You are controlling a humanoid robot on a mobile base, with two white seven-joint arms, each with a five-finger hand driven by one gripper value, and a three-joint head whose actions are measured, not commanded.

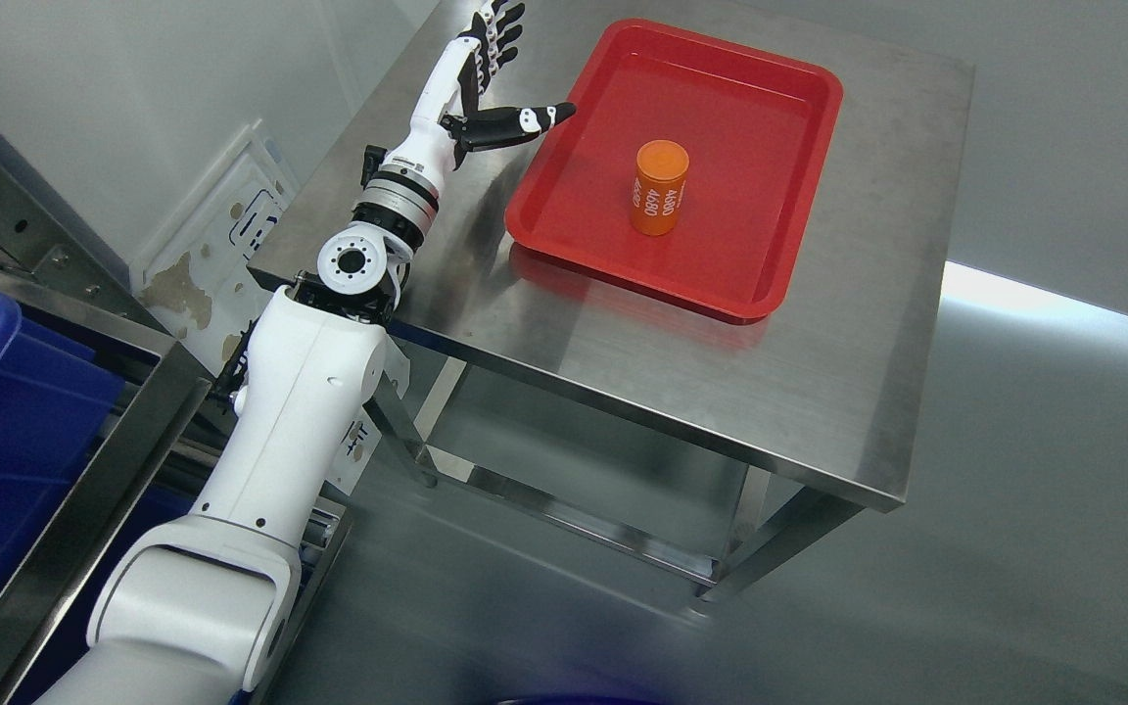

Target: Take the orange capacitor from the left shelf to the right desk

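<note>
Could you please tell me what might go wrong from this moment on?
1. The left hand is open over the steel table, its thumb reaching over the rim of the red plastic tray; pulling back could catch and shift it.
2. The orange cylindrical capacitor stands upright and free in the tray, so a jolt might topple it.

orange capacitor (661, 187) | white print on side | reads "4680" twice

Left arm stretched out (from lower left); left hand (486, 73) empty, fingers spread, thumb pointing sideways.
</note>
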